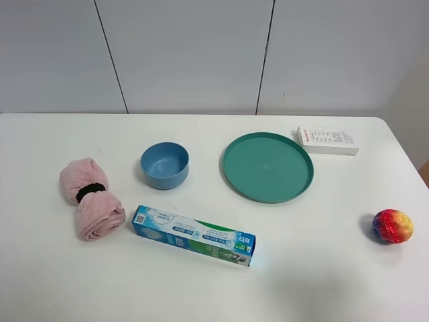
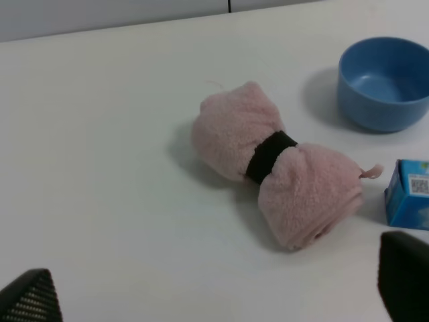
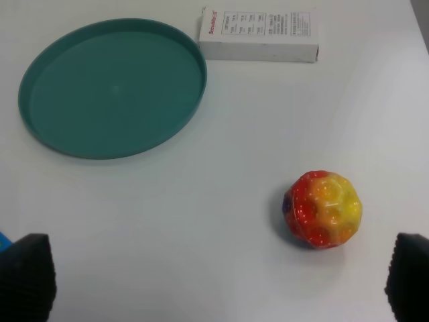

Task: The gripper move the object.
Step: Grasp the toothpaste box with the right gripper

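The toothpaste box [image 1: 194,235], blue and white with a green end and a QR code, lies flat near the table's front middle. Its blue QR end shows in the left wrist view [image 2: 409,201]. Neither arm shows in the exterior view. My left gripper [image 2: 218,288] is open and empty, its black fingertips [image 2: 30,298] wide apart, hovering in front of the pink towel, with the box off to one side. My right gripper [image 3: 218,278] is open and empty, its fingertips [image 3: 27,275] spread wide, above the table near the ball.
A rolled pink towel [image 1: 90,198] with a black band lies at the left. A blue bowl [image 1: 164,165] and a green plate [image 1: 267,167] stand behind the box. A small white box with red print [image 1: 328,141] is at the back right. A colourful ball [image 1: 392,225] is at the right.
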Robot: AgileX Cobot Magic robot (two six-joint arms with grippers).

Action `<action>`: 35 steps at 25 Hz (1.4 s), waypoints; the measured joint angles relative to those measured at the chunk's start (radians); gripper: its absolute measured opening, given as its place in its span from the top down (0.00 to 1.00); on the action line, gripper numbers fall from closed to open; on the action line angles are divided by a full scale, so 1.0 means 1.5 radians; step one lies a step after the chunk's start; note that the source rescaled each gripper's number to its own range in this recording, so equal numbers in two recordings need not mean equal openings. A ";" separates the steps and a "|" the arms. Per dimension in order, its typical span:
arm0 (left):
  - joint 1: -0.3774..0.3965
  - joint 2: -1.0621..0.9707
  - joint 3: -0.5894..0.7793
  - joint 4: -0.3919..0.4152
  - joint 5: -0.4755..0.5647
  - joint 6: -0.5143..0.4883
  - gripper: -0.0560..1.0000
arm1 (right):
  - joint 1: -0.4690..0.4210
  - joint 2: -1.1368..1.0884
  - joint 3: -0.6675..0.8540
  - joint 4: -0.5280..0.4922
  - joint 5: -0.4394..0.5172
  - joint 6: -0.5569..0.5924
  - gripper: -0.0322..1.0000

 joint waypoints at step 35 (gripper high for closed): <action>0.000 0.000 0.000 0.000 0.000 0.001 0.00 | 0.005 0.026 -0.002 -0.017 0.000 0.024 0.00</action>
